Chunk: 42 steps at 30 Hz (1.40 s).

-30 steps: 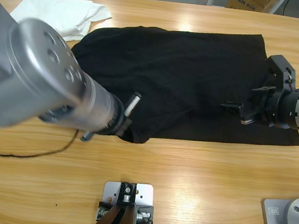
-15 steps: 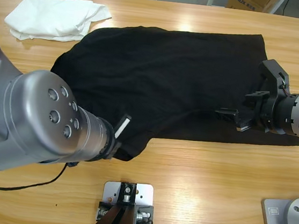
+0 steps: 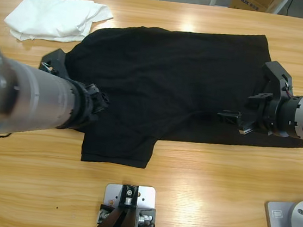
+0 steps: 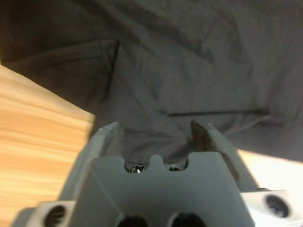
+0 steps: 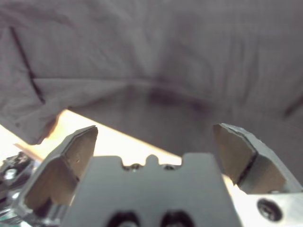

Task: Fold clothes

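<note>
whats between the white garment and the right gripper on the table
In the high view, only the spread black T-shirt lies between the white garment and the right gripper, whose jaws are open over the shirt's right side.

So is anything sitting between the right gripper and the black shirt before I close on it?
Nothing visible. The right gripper is open directly over the black T-shirt, with only its fabric ahead of the jaws. The white garment lies at the table's far corner, well away.

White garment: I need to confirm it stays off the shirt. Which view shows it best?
The high view: the white garment lies bunched at the table's far left corner, its edge meeting the black T-shirt. Both wrist views show only black fabric and wood, not the white garment.
</note>
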Each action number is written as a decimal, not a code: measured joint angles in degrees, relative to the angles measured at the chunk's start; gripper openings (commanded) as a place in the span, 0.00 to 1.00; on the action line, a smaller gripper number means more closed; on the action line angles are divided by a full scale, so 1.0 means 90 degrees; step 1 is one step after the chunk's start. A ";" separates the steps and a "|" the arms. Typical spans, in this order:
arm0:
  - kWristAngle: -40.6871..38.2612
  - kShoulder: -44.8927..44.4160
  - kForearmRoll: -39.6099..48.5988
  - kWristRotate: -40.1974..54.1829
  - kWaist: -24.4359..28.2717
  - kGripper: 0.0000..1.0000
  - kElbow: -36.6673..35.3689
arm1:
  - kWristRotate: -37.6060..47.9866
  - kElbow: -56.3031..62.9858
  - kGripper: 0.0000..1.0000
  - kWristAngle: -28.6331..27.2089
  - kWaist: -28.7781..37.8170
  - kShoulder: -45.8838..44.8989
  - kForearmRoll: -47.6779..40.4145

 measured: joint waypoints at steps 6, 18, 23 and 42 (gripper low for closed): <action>-0.0056 0.0088 -0.0044 0.5839 0.0098 0.97 0.0279 | 0.0978 -0.0378 0.62 0.0430 -0.0023 -0.0251 0.0691; -0.0199 0.0615 -0.0105 0.9469 0.1420 0.97 0.0599 | 0.2865 -0.0668 0.47 0.1913 -0.0155 0.1221 -0.0483; -0.1057 0.0616 -0.0251 0.9416 0.1829 0.97 0.0665 | 0.3879 -0.0616 0.48 0.2397 -0.0159 0.1687 -0.0910; -0.1523 0.0881 -0.1298 0.7867 0.2612 0.97 0.1502 | 0.4930 -0.0258 0.50 0.3358 -0.0160 0.2575 -0.1737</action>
